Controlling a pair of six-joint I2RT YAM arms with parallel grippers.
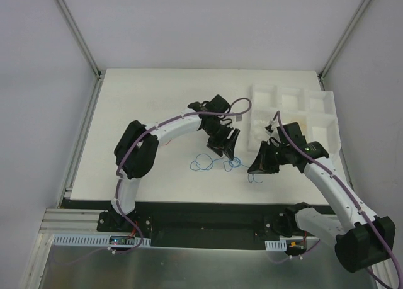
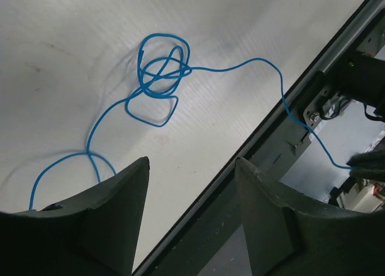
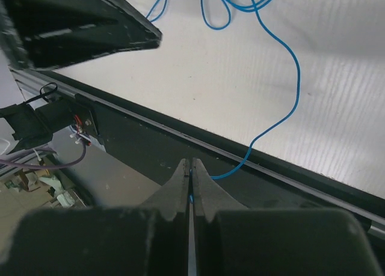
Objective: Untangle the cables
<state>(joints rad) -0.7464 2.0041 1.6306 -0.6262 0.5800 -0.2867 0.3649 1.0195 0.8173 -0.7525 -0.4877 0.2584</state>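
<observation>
the right claw was pinched together on one end of the blue cable. from there the strand ran ahead to a loose knot of loops on the white surface. the left claw stood apart, with the knot just ahead of its tips.

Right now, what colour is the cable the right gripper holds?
Blue; the cable shows best from the left wrist.

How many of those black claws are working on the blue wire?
2. The left gripper hangs open over the tangled blue wire at mid-table. The right gripper, nearer the white tray, is shut on a strand of it.
</observation>
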